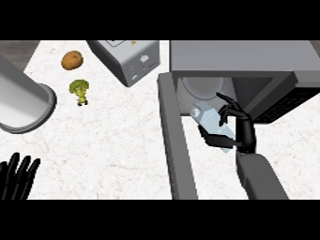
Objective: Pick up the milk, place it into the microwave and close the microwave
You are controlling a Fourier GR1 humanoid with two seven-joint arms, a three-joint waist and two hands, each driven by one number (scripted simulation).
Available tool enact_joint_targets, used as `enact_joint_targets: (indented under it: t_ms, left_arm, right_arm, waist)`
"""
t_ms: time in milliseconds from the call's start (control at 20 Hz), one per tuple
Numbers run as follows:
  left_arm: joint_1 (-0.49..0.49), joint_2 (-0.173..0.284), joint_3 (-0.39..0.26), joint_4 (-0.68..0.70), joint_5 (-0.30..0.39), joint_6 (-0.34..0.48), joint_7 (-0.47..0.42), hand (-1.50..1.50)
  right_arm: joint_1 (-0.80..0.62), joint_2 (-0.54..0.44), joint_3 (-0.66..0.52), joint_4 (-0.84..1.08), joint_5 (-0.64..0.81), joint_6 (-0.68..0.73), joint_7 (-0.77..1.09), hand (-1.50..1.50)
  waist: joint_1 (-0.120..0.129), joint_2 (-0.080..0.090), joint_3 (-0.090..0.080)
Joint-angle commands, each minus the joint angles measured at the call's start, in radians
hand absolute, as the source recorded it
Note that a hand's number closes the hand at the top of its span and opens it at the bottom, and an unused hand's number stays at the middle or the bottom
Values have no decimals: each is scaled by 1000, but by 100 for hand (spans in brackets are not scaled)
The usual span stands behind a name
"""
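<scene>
Head view, looking steeply down: the right hand has its fingers and thumb curled round the milk, a pale carton held tilted at the mouth of the microwave, which sits at the counter's far right corner. The carton lies partly over the threshold, just short of the round plate inside — likely held by its lower end so the top can go in first. The door is swung fully out toward the near edge, left of the forearm, leaving the opening free; it would have to be pushed shut once the carton is set down and the hand is out. At the near left corner the left hand rests with fingers straight and upright, out of the way. Along the far edge sit a potato, broccoli and a toaster — none of them near the work. A grey cylinder stands by the left edge.
</scene>
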Motion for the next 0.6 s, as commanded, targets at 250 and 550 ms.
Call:
enact_joint_targets:
  t_ms: [250, 550]
  left_arm:
    - [-51, -12, 66, 87, 19, -58, -17, -150]
    - [-108, -22, 40, 91, -11, -52, 14, -150]
  right_arm:
    - [-265, -25, -27, 172, 52, -112, 147, 150]
    - [-412, -93, -36, 388, 142, -216, 178, 150]
  waist:
    - [13, 5, 0]
    - [29, 13, 1]
